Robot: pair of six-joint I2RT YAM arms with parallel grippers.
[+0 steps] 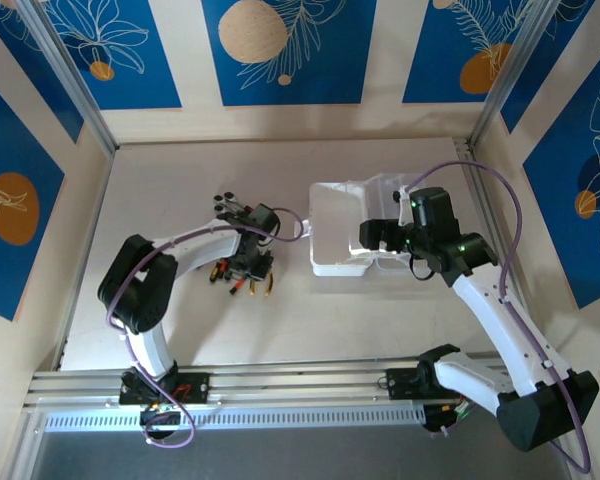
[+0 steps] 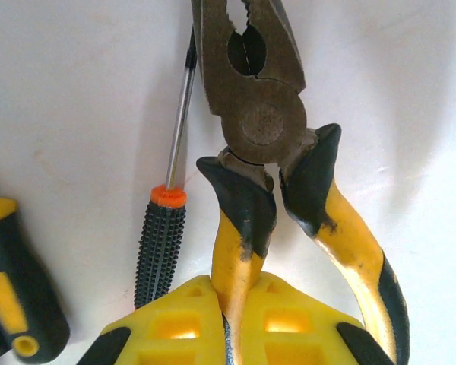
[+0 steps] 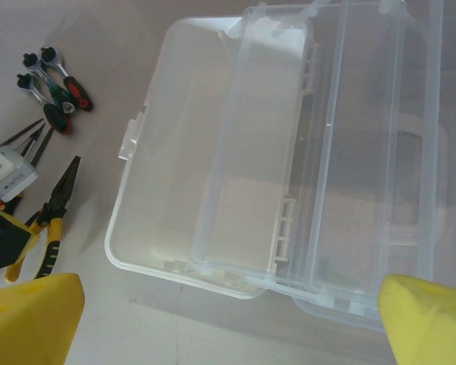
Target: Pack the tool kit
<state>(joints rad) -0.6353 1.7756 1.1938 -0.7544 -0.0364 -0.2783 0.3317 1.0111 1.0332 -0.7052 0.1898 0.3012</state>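
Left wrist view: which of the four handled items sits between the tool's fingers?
The pliers: one yellow handle is pinched in the left tool. The ribbed black screwdriver, the black-and-yellow handle and the black-and-red one lie outside, to its left.

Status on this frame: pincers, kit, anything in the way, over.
Left pincer shut on pliers handle. Right pincer open above case. Lid open, inside looks empty. Screwdriver lies close beside pliers.

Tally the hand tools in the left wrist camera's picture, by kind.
pliers: 1
screwdriver: 1
black-and-yellow handle, cut off at the frame edge, kind unclear: 1
black-and-red handle, cut off at the frame edge, kind unclear: 1
Total: 4
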